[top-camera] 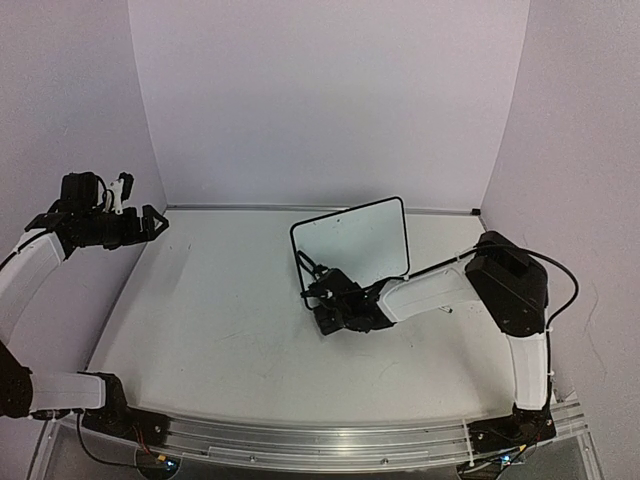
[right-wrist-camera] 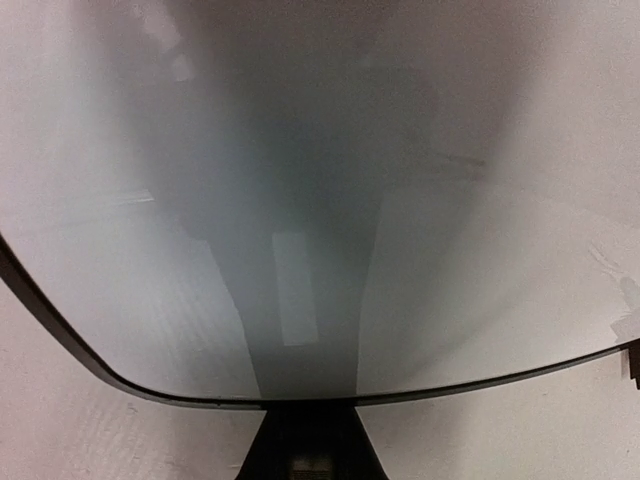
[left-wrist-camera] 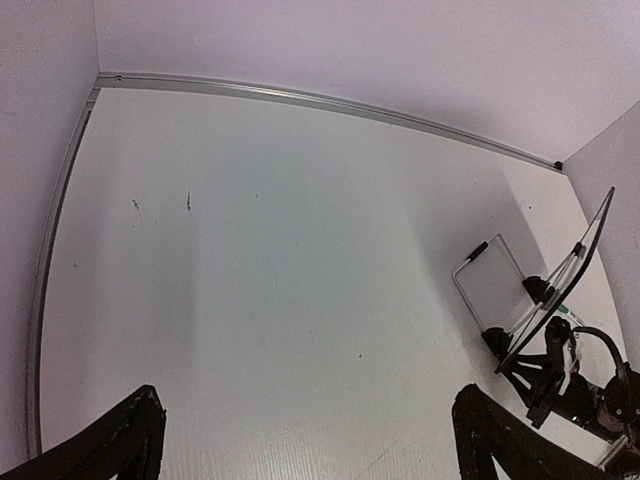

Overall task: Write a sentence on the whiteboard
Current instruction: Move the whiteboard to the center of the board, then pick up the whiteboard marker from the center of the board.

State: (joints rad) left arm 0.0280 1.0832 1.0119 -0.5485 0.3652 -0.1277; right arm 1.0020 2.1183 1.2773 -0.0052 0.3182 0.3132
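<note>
- Top external: whiteboard (top-camera: 355,240) stands upright, right of table centre, its face blank, so the writing is judged wholly outstanding. Right gripper (top-camera: 318,298) sits low, just before the board's lower left corner. Its jaw gap and contents cannot be told. Left gripper (top-camera: 152,222) is raised far left.
- Left wrist: fingers (left-wrist-camera: 110,450) spread wide, nothing between them.
- Right wrist: the unmarked board surface fills the view.
</note>
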